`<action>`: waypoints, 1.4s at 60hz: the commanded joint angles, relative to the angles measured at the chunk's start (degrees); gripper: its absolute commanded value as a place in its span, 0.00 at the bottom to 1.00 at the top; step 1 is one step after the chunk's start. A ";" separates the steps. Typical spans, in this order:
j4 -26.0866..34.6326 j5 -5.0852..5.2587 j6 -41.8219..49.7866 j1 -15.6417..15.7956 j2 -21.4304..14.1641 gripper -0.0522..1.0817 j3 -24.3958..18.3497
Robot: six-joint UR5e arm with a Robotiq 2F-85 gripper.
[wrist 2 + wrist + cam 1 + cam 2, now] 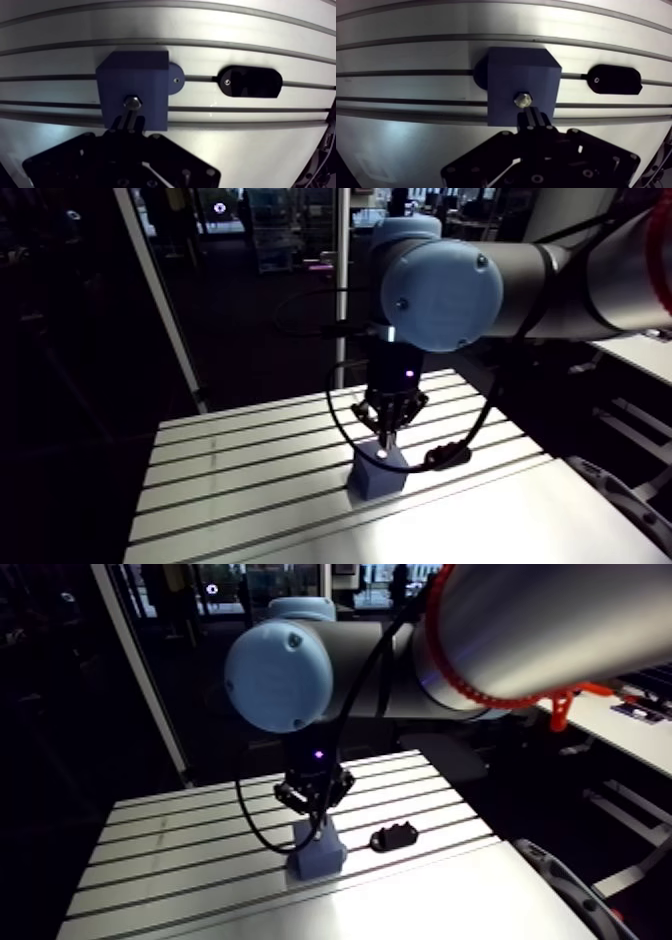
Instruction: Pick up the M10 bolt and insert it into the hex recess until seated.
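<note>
Closest to the wrist camera, the gripper [532, 111] has its two fingers [528, 119] drawn together with the M10 bolt's shank held between them. That bolt stands in the top face of the blue block [508, 75], its hexagon outline showing (whether it sits fully down cannot be read from above). By this, insertion looks done or nearly so, and seating is what remains. Any push should go gently straight down the bolt's axis, flats lined up with the recess walls. Any retreat should go straight up, so the tips do not drag the bolt askew. Near the block, apart from it, a black oval plate [614, 79] lies over a groove, out of the way. Underneath, the slotted aluminium table [411, 55] is flat and glossy. A round tab [174, 79] seems to fix the block to a slot, so it should not slide. Beyond, the room [80, 338] is dim.
</note>
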 commanded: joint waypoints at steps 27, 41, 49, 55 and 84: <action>-1.94 0.23 -0.21 0.62 0.45 1.00 0.83; -2.03 0.79 -0.30 0.55 1.04 1.00 0.74; -2.12 0.79 -0.30 0.55 1.07 1.00 0.82; -2.12 0.79 -0.30 0.55 1.07 1.00 0.83; -4.05 0.79 -0.65 0.55 1.15 1.00 0.91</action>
